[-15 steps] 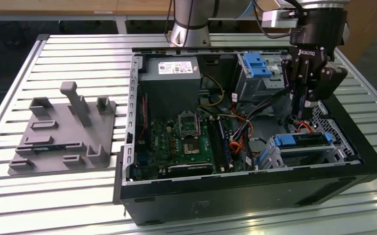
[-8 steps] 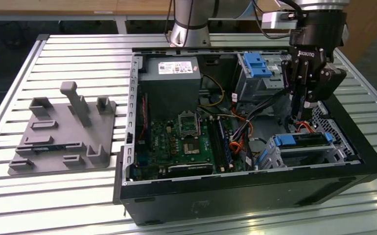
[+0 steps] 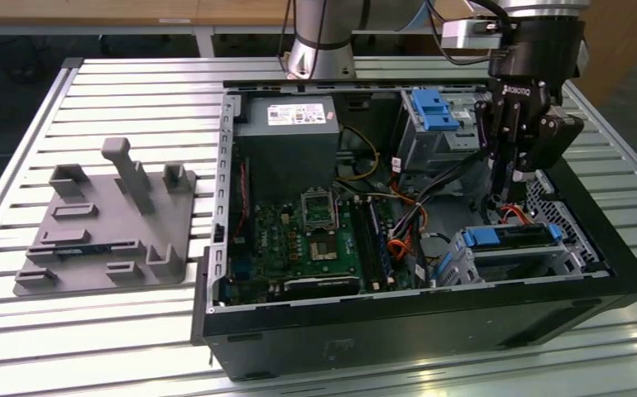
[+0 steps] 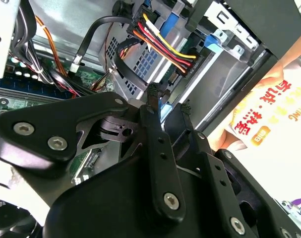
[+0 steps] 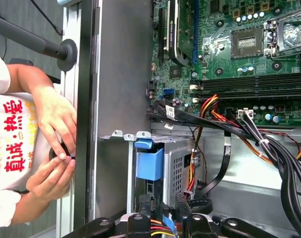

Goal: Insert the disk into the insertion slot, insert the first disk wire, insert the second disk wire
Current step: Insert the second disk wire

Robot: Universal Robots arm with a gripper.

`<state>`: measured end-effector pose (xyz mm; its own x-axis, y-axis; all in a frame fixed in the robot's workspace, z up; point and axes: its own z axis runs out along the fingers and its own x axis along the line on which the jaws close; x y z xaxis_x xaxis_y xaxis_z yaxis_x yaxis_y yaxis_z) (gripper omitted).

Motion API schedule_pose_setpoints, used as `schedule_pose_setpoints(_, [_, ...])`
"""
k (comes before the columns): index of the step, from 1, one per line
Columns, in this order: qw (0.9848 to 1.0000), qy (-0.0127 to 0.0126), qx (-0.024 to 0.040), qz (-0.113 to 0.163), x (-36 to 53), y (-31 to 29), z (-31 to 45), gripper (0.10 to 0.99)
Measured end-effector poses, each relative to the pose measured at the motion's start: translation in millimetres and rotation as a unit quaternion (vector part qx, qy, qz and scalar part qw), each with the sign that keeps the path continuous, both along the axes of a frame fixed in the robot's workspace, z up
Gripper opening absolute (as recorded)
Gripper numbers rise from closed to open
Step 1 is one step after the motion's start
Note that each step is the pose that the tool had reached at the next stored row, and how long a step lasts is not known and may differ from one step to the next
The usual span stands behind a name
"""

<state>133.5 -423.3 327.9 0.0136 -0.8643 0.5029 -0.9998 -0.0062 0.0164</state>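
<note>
Gripper [image 3: 506, 194] hangs above the disk [image 3: 509, 237], seated in the insertion slot [image 3: 567, 263], near right; I can't tell its grip.

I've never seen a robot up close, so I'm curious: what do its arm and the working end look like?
The arm is a smooth silver-grey tube. The gripper at its end is matt black, built of flat linked plates fastened with silver screws, with white lettering on its body. A small silver box sits at the wrist.
</note>
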Motion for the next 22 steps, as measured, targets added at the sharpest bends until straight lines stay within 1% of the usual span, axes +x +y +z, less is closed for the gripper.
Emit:
schedule_pose_setpoints(3, [1.0,0.0,0.0,0.0,0.0,0.7,0.0,0.333])
schedule_pose_setpoints(4, [1.0,0.0,0.0,0.0,0.0,0.9,0.0,0.314])
schedule_pose_setpoints(5, [1.0,0.0,0.0,0.0,0.0,1.0,0.0,0.251])
schedule_pose_setpoints(6, [1.0,0.0,0.0,0.0,0.0,1.2,0.0,0.251])
schedule_pose_setpoints(7, [1.0,0.0,0.0,0.0,0.0,1.2,0.0,0.188])
schedule_pose_setpoints(8, [1.0,0.0,0.0,0.0,0.0,1.3,0.0,0.145])
schedule_pose_setpoints(22, [1.0,0.0,0.0,0.0,0.0,1.5,0.0,0.145])
